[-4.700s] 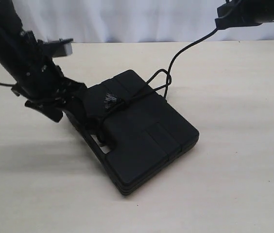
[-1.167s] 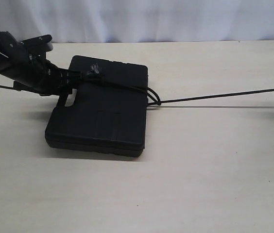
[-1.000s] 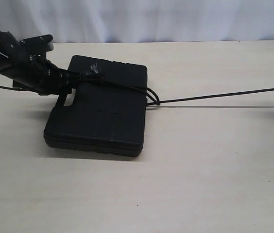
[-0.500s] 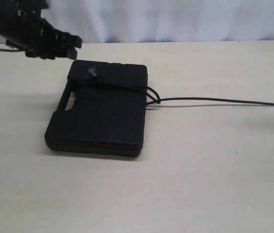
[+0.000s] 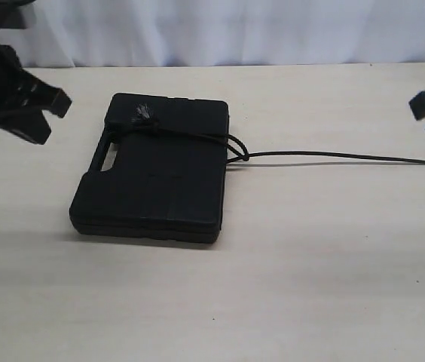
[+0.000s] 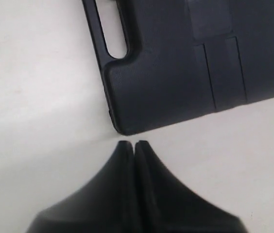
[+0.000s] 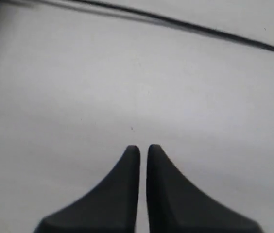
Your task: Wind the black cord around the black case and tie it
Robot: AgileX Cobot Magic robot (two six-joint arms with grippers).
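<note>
Exterior view: the black case (image 5: 152, 170) is laid flat on the light surface (image 5: 310, 264), left of centre, with its handle slot (image 5: 109, 160) on the side facing the left arm. The black cord (image 5: 333, 157) is passed across the far part of the case lid. Its frayed grey tuft (image 5: 143, 113) is rested on the lid near the far left corner. A bunched loop (image 5: 239, 154) is formed at the right edge of the case; whether a finished knot is tied there cannot be told. From the loop, the free length is run along the surface to the right border of the picture, slack and unheld.

Left wrist view: the left claw (image 6: 131, 144) is shown with its fingertips pressed together and nothing clamped between them. It is held over bare surface just beside a corner of the case, without contact.

Right wrist view: the right claw (image 7: 143, 148) is shown with its tips drawn together, only a hairline slit between them, and nothing gripped. The cord is seen on the surface beyond it, well apart from the tips.
</note>
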